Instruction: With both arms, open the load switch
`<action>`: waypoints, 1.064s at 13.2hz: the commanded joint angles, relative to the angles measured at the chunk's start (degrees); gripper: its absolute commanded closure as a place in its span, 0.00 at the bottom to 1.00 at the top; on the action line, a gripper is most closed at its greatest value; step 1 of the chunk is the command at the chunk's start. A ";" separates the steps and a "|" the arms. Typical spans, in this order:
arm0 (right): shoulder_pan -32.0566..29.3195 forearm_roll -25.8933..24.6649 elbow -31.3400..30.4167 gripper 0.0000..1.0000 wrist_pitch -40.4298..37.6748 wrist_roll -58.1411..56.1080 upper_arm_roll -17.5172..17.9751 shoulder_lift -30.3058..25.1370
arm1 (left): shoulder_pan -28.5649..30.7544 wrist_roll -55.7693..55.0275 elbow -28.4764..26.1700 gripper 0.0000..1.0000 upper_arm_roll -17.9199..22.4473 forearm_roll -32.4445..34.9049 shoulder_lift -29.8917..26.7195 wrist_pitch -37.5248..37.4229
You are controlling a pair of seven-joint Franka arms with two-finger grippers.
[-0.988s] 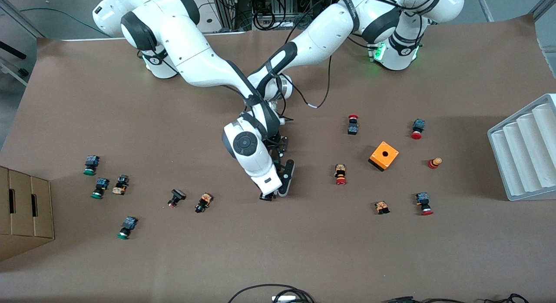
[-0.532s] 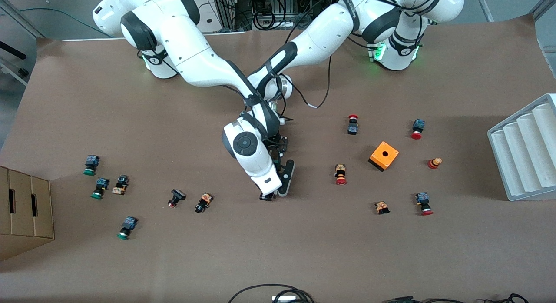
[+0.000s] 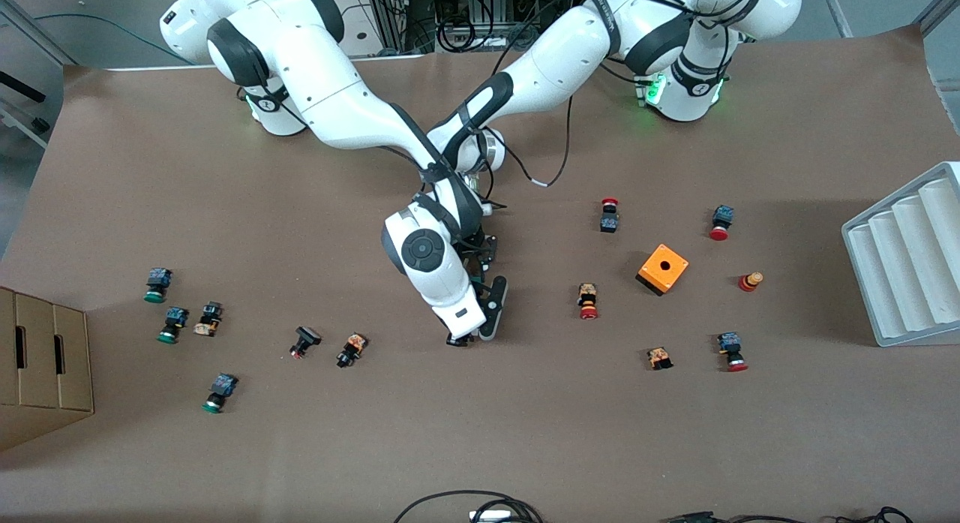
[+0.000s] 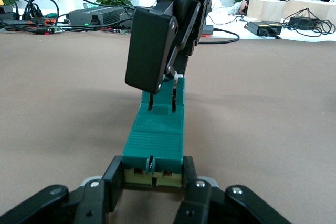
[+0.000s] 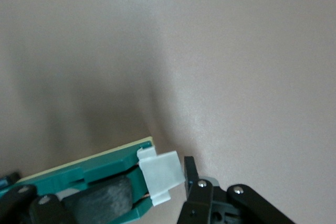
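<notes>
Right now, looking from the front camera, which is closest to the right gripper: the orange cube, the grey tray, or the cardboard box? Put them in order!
From the right gripper, shut on the load switch mid-table:
1. Orange cube, toward the left arm's end.
2. Cardboard box, at the right arm's end.
3. Grey tray, at the left arm's end.

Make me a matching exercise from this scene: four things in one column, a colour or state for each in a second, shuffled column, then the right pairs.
Things:
1. load switch
2. left gripper
3. cube with a hole
4. sliding piece at the switch's end

Colour or state:
A. orange
B. shut on one end of the load switch
C. white
D. dark green, held up off the table

Pairs: 1-D, 2-B, 3-A, 4-C
</notes>
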 commanded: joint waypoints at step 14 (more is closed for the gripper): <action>0.56 1.01 -2.45 0.61 -3.37 1.72 2.31 -2.14 | -0.24 -1.34 1.24 0.94 0.53 0.12 1.60 0.55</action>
